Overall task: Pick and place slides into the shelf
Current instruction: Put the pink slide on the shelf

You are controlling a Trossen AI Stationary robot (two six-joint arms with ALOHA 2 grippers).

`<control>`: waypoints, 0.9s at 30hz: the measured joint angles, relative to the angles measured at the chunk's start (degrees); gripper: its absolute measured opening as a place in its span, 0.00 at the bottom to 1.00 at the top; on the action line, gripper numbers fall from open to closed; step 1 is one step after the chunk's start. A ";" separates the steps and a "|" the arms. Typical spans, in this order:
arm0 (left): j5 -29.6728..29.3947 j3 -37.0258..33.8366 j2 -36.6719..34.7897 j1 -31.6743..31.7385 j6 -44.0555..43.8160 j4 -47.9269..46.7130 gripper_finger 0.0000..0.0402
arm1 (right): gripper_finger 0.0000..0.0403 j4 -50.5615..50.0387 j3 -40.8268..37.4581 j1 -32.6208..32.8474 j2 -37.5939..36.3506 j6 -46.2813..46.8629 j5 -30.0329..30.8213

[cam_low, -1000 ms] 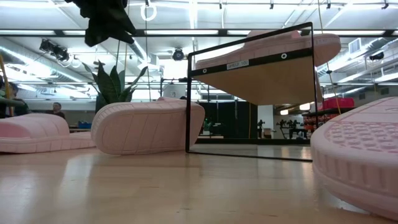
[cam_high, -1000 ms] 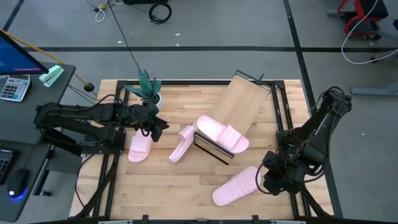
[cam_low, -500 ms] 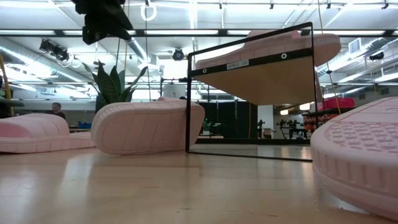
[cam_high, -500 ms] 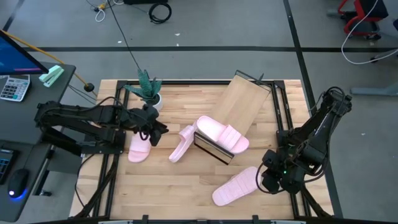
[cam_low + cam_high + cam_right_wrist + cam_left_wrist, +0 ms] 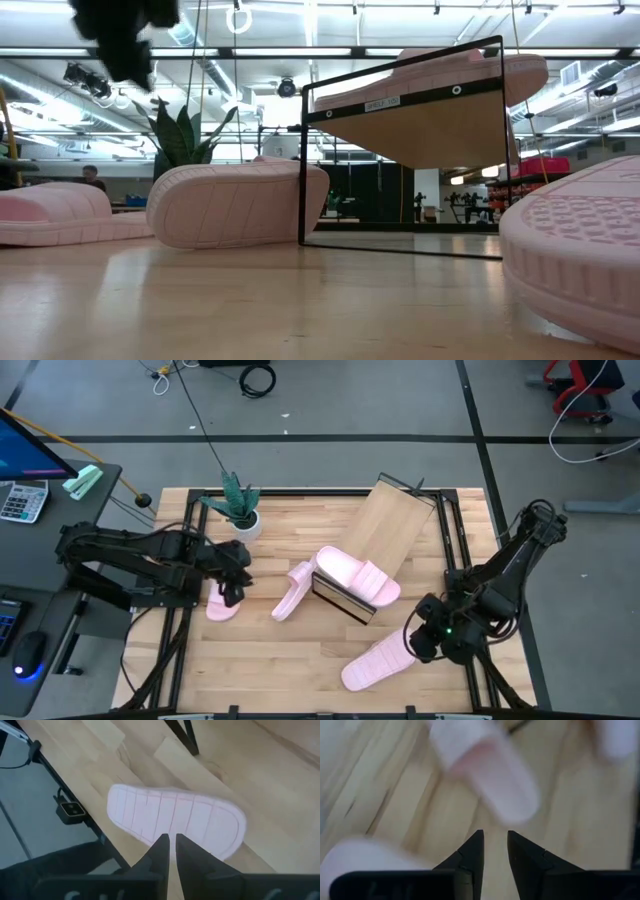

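Wooden slatted tabletop (image 5: 300, 650): my left fingers (image 5: 228, 596), narrow gap, empty, over far-left pale pink foam slide (image 5: 222, 607) to grab; right fingers (image 5: 418, 642) nearly closed, empty.

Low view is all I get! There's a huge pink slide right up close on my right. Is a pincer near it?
Observer: Yes, the right pincer is above one end of that sole-up slide.
Operator: And the dark blob up in my top left corner?
Observer: That's the left arm. From above, the left pincer is over the far-left slide.
Operator: How many slides made it onto the shelf?
Observer: Just one. The shelved slide lies strap up at the low end of the shelf.
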 joint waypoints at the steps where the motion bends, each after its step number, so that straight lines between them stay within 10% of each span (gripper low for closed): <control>1: 0.01 -0.01 0.00 0.57 0.06 -3.20 0.22 | 0.10 0.10 0.00 -0.44 0.00 -0.40 0.00; 17: 5.92 -0.03 0.00 10.97 13.43 -16.59 0.26 | 0.10 2.11 0.02 -4.59 0.00 -6.55 -0.10; 27: 9.96 -0.03 0.00 2.37 9.81 -18.87 0.42 | 0.10 2.32 0.02 -4.39 0.00 -8.41 -0.09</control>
